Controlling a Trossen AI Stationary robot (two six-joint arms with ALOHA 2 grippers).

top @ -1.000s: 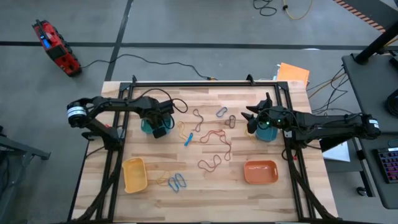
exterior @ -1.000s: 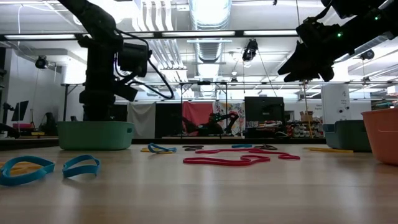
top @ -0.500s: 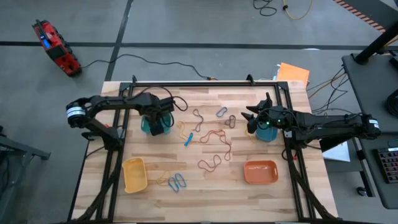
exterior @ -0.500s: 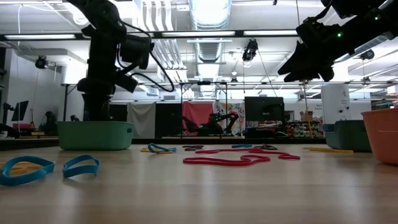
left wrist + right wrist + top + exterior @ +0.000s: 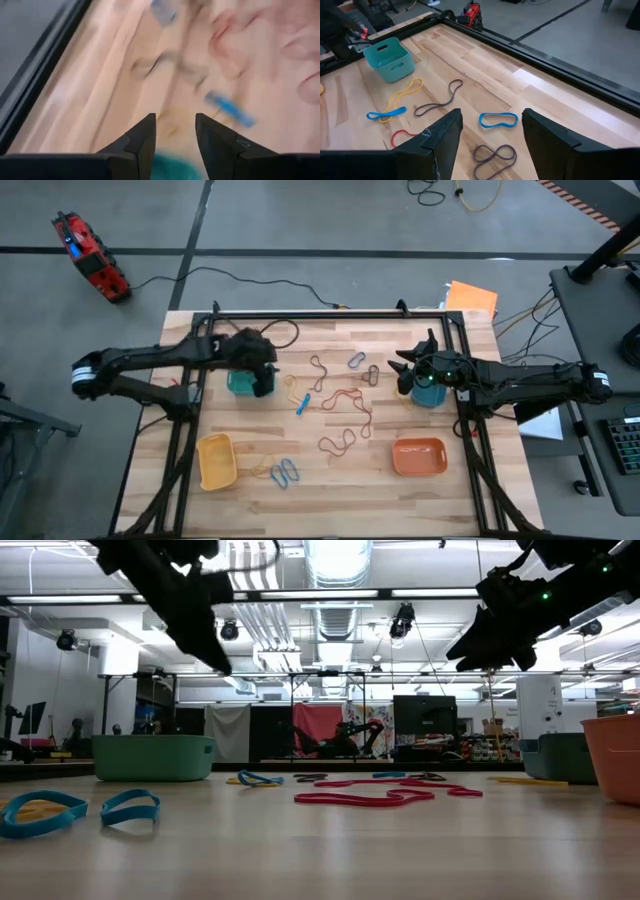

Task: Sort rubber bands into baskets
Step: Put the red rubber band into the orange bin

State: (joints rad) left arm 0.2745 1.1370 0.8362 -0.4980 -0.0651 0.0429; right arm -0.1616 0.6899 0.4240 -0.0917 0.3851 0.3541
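On the left side of the wooden table, the left gripper hangs in the air just over the green basket. Its two fingers stand a little apart, and nothing is between them. Down near the front edge sits the yellow basket, with a thin yellow band beside it and two blue bands next to that.

In the middle of the table lie loose rubber bands (all flat on the wood). There is a yellow band with a short blue band crossing it, a long red band, and another red band nearer the front. Toward the back lie a thin brown band, a small blue loop and a dark twisted band.

On the right, the right gripper floats above the table beside the blue basket. Its fingers are partly open and hold nothing. The orange basket sits near the front right corner with no bands in it.
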